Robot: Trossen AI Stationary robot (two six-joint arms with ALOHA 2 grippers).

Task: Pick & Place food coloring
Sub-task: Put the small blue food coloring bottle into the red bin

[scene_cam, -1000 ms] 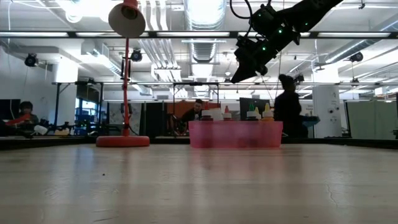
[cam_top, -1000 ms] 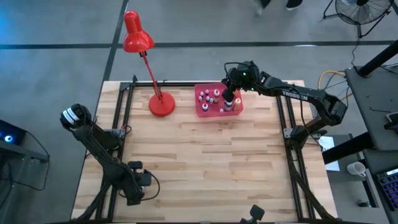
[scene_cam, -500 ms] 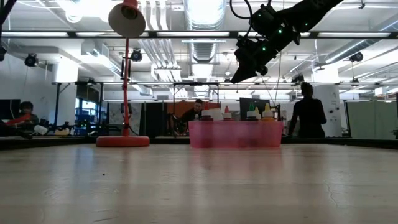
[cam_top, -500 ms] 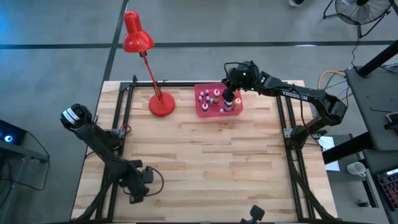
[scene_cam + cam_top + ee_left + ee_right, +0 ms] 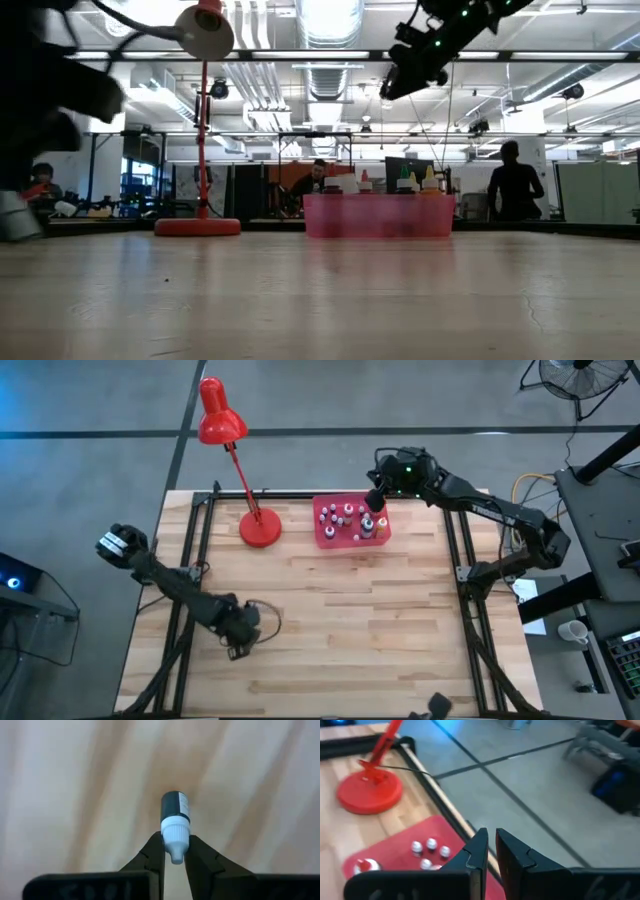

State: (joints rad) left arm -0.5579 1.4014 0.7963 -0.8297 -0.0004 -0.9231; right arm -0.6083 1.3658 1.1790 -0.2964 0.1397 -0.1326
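Note:
My left gripper (image 5: 240, 635) is low over the near left of the table, shut on a dark green food coloring bottle (image 5: 175, 807) with a white pointed cap. Several more food coloring bottles (image 5: 348, 515) stand upright in the pink tray (image 5: 325, 538) at the far middle of the table; in the low view their caps (image 5: 405, 180) show above the tray's wall (image 5: 378, 215). My right gripper (image 5: 375, 495) hangs above the tray's far right corner, shut with nothing in it (image 5: 491, 832), slanting downward. My left gripper pinches the bottle's white cap (image 5: 175, 827) between its two fingers (image 5: 152, 852), coming from above and pointing down. The cap's tip points up between the fingers and the dark body reaches below them toward the table. I cannot tell whether its bottom touches the wood.
A red desk lamp stands with its round base (image 5: 260, 527) left of the tray, its shade (image 5: 218, 415) beyond the table's far edge. Black frame rails (image 5: 190, 550) run along the left and right sides. People move about in the room behind (image 5: 515, 180).
My left gripper has swung from the near left corner toward the table's right and far edge, rolling a little. My right gripper has risen higher above the pink tray and drawn slightly toward the far edge. The tray and its bottles have stayed put.

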